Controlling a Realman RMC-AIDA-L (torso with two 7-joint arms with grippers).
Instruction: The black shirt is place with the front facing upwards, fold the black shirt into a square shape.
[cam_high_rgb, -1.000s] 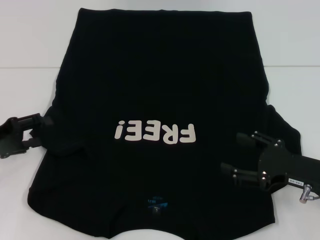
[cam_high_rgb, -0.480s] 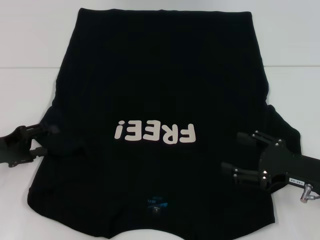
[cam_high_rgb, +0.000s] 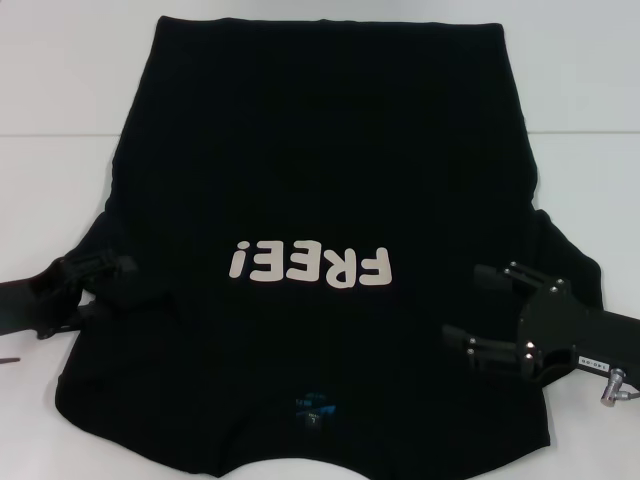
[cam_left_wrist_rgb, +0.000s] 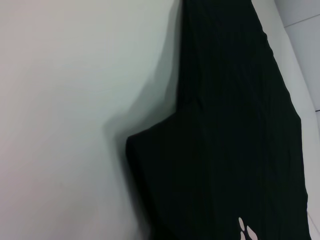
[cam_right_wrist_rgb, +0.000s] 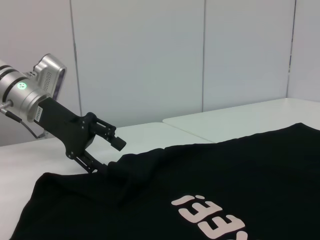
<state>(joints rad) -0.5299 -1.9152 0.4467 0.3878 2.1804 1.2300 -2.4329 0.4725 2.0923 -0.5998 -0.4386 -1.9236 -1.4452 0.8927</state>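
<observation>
Left tool (cam_high_rgb: 112, 268): at the left sleeve edge of the black shirt (cam_high_rgb: 320, 150), low over the white worktop (cam_high_rgb: 60, 80); in the right wrist view the same tool (cam_right_wrist_rgb: 111, 154) shows its fingers apart, the lower one touching the sleeve fabric, the upper finger (cam_right_wrist_rgb: 118, 143) clear above it; nothing clamped between them; silver wrist housing behind it with a green light

Black shirt: lying flat and spread on the worktop, front upwards, filling the middle of the head view; off-white lettering "FREE!" (cam_high_rgb: 310, 266) on the chest, reading upside down from the head camera; collar end nearest the robot, with a small blue neck label (cam_high_rgb: 314, 407) just inside the neckline; hem at the far end; left sleeve slightly rumpled where the tool meets it; in the left wrist view the shirt (cam_left_wrist_rgb: 235, 140) shows as a dark expanse beside bare worktop

Right tool (cam_high_rgb: 480, 312): over the shirt's right shoulder area, near the right sleeve; fingers spread wide, holding nothing
</observation>
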